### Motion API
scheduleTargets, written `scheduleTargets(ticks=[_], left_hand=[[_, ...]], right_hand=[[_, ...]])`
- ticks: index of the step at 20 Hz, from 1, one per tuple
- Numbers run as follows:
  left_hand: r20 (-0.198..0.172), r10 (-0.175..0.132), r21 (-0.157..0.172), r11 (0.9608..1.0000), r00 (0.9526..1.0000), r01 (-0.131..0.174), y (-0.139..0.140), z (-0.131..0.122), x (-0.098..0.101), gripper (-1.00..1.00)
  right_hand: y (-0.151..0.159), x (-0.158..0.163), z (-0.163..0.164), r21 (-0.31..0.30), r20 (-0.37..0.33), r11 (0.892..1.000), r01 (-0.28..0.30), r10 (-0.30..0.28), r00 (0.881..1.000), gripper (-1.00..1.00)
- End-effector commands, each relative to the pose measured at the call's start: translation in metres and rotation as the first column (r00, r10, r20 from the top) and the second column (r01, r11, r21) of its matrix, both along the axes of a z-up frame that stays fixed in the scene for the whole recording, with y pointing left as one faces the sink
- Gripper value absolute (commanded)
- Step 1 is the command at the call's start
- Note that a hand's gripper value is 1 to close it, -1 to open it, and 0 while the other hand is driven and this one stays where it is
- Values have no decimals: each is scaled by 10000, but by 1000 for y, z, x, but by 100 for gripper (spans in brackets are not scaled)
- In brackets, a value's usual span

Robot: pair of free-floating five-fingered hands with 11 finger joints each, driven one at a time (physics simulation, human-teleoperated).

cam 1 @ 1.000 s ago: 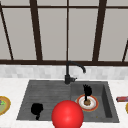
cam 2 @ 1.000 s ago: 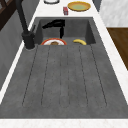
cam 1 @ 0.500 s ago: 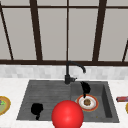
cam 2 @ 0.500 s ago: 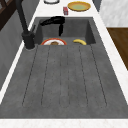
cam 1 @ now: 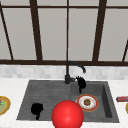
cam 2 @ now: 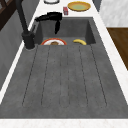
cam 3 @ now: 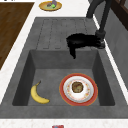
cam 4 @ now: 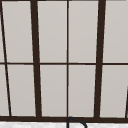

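My right hand (cam 1: 80, 83) hovers over the back of the sink basin (cam 3: 100, 75), just beside the base of the black faucet (cam 1: 68, 78). It lies flat and open, with one finger hanging down (cam 3: 73, 53), and holds nothing. From the left side the same hand (cam 2: 51, 18) floats above the basin's far end. Below it a red-rimmed plate (cam 3: 78, 89) with a brown piece of food lies on the basin floor, and a banana (cam 3: 38, 95) rests beside it. My left hand (cam 1: 37, 109) is held up near the front camera, idle. A red ball (cam 1: 67, 115) floats close before the front camera.
A yellow plate (cam 1: 3, 105) with food is on the left counter, and a second yellow plate (cam 2: 79, 6) lies past the basin. A small red package lies by it. Window bars (cam 4: 67, 62) rise behind the faucet.
The right hand has drifted slightly up and back from over the plate towards the faucet base. The left hand and the ball have not moved.
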State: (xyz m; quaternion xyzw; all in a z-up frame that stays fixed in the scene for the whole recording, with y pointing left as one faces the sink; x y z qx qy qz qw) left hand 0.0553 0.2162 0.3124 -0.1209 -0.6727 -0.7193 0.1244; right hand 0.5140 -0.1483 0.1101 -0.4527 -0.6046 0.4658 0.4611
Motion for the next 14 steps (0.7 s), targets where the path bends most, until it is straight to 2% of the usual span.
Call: scheduleTargets(ticks=[1,4,6,9,11,13,14], left_hand=[[0,0,0,10000,10000,0,0,0,0,0],[0,0,0,10000,10000,0,0,0,0,0],[0,0,0,10000,10000,0,0,0,0,0],[0,0,0,10000,10000,0,0,0,0,0],[0,0,0,10000,10000,0,0,0,0,0],[0,0,0,10000,10000,0,0,0,0,0],[0,0,0,10000,10000,0,0,0,0,0]], right_hand=[[15,16,11,-314,-3,9995,-105,105,9999,-100],[20,41,16,-190,-241,9997,144,-148,9996,-100],[27,53,18,-155,-370,9998,100,-106,9993,-100],[27,71,22,-456,-652,9990,-28,-2,9979,-100],[29,77,22,-569,-1051,9984,-22,-38,9945,-100],[30,82,23,-629,-1671,9977,-234,126,9859,-100],[30,88,22,-479,-1847,9985,-253,161,9827,-100]])
